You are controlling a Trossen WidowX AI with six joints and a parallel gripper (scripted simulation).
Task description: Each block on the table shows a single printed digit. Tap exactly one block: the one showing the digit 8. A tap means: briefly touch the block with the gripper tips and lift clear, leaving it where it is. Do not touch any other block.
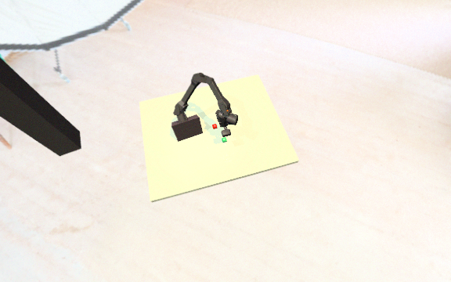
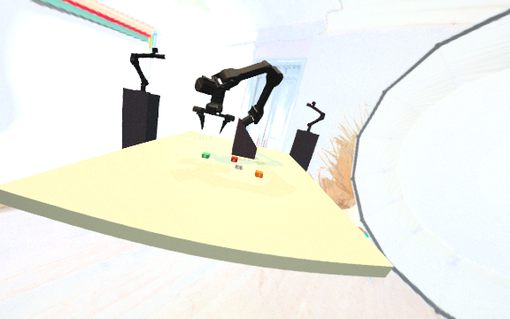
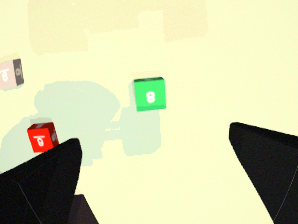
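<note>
The green block (image 1: 224, 139) (image 2: 205, 155) (image 3: 150, 94) shows a white 8 in the wrist view, where it lies between and beyond the fingertips. My gripper (image 2: 212, 130) (image 3: 157, 139) is open and empty, pointing down well above the table. The red block (image 1: 214, 126) (image 2: 234, 159) (image 3: 42, 137) lies by the left finger in the wrist view; its digit looks like a barred 6 or 9. The pale block (image 2: 238, 167) (image 3: 7, 75) is cut by the wrist view's left edge and bears a similar barred digit. The orange block (image 2: 258, 174) has no readable digit.
The blocks lie on the pale yellow table (image 1: 178, 168) (image 2: 149, 199). The arm's dark base (image 1: 187, 128) (image 2: 243, 143) stands near the red block. The arm hides the pale and orange blocks in the top view. Its shadow falls around the green and red blocks.
</note>
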